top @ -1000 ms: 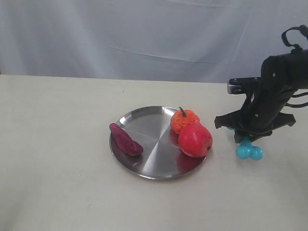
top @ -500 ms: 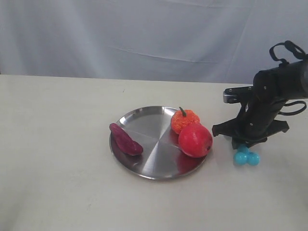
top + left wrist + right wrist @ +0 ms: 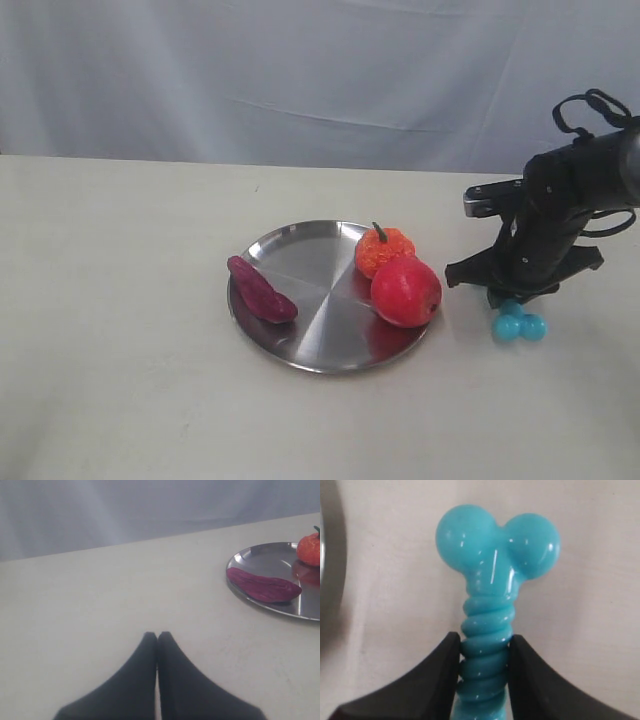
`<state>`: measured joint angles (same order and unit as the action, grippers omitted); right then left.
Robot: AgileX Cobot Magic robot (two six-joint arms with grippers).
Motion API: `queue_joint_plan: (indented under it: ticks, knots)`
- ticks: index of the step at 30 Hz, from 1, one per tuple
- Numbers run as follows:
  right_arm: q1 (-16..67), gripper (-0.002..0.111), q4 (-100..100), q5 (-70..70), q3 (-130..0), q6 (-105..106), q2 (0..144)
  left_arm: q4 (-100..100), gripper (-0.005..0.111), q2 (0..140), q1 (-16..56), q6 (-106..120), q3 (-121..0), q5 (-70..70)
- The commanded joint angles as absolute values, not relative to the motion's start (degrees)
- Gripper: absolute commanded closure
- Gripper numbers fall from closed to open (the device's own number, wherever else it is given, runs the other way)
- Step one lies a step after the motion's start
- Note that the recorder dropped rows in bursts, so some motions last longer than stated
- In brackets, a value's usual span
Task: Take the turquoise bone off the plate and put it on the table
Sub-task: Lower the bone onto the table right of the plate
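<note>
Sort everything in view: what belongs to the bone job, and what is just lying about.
In the job: turquoise bone, clamped in the right gripper; plate; table.
Lying about: red fruit, orange fruit and purple vegetable, all on the plate; left gripper, shut.

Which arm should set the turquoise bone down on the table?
Right. The right gripper clamps the turquoise bone by its shaft, off the plate and low over the table; the left gripper sits shut and empty beyond the plate's other side.
</note>
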<state>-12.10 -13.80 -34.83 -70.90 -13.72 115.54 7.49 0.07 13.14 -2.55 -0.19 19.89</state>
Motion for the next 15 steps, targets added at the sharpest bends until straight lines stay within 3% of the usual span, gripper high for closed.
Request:
queue_joint_plan:
  ticks: [1, 15]
  knots:
    - [-12.6, 0.109, -14.5, -34.9, -70.9, -14.2, 115.9, 7.5, 0.107, 0.0, 13.3, -2.5, 0.0, 19.8]
    - [-12.6, 0.109, -14.2, -34.0, -70.9, -15.6, 119.0, 7.5, 0.107, 0.0, 13.3, -2.5, 0.0, 19.8]
